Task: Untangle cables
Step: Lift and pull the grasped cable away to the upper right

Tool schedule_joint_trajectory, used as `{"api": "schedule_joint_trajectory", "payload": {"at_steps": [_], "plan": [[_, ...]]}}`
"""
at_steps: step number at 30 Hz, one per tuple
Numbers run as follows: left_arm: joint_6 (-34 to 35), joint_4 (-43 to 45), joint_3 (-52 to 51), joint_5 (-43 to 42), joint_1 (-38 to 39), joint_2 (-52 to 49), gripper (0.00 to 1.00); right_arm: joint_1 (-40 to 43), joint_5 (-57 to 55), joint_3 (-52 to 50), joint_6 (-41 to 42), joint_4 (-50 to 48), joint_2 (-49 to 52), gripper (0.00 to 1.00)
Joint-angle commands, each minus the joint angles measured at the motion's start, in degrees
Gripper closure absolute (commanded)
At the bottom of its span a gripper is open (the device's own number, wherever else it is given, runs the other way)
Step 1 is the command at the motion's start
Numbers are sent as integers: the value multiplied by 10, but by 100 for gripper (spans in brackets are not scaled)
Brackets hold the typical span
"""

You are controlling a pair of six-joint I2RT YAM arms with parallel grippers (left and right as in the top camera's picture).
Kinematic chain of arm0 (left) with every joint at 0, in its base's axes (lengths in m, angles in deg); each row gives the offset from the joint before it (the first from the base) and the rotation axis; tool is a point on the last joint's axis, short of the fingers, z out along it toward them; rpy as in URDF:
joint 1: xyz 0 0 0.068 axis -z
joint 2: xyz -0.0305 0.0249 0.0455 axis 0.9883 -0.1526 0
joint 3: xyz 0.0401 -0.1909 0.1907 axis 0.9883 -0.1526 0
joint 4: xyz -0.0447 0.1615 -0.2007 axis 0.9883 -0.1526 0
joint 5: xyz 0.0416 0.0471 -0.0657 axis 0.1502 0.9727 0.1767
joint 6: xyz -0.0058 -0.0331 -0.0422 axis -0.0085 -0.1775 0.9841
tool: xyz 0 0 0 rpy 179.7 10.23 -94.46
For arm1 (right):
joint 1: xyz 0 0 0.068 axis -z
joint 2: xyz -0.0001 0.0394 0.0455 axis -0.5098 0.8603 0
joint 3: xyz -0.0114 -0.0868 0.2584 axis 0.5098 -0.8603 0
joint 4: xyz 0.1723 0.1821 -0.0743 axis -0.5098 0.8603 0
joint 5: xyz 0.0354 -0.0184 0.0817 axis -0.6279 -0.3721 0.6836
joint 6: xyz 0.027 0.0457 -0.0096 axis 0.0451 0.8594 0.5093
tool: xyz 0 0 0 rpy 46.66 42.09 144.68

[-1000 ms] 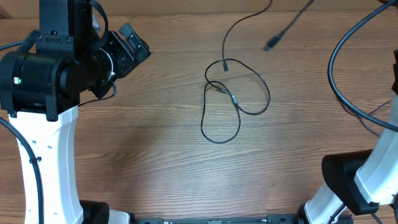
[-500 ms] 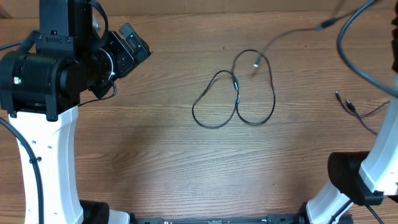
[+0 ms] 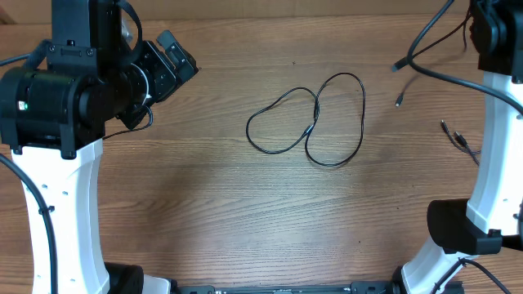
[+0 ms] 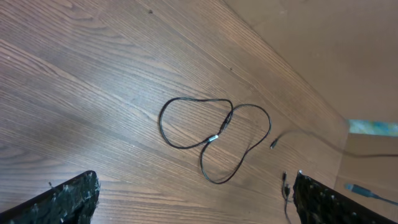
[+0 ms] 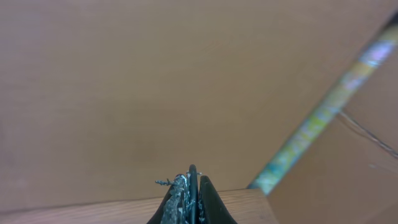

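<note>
A thin black cable [image 3: 306, 122] lies in a figure-eight loop on the wooden table, also visible in the left wrist view [image 4: 211, 134]. My left gripper [image 3: 176, 55] hovers at the far left, well away from the loop, with its fingertips [image 4: 65, 199] wide apart and nothing between them. My right gripper [image 5: 191, 185] is raised high at the far right, shut on a second thin cable [image 5: 192, 177]. That cable dangles blurred, its plug end [image 3: 399, 101] hanging right of the loop. A third thin cable [image 3: 458, 139] lies near the right edge.
A thick black arm cable [image 3: 425, 57] sweeps across the top right corner. The right arm's white link [image 3: 490, 163] stands along the right side and the left arm's bulky body [image 3: 57, 98] fills the left side. Beyond the table's far edge is brown board [image 4: 311, 43].
The right arm came down and swung to the far right with its cable, which pulled free of the loop. The looped cable was dragged, reshaped and now lies wider, slightly further back.
</note>
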Motion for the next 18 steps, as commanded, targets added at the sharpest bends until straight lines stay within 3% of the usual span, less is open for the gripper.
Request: {"api": "schedule_joint_trajectory", "payload": {"at_steps": [1,6,18], "plan": [[-13,0,5,7,1,-3,1,36,-32,5,40,-10,-7,96],[-13,0,5,7,1,-3,0,97,28,5,109,-8,2,96],[-13,0,5,7,1,-3,0,202,52,2,136,-2,86,96]]}}
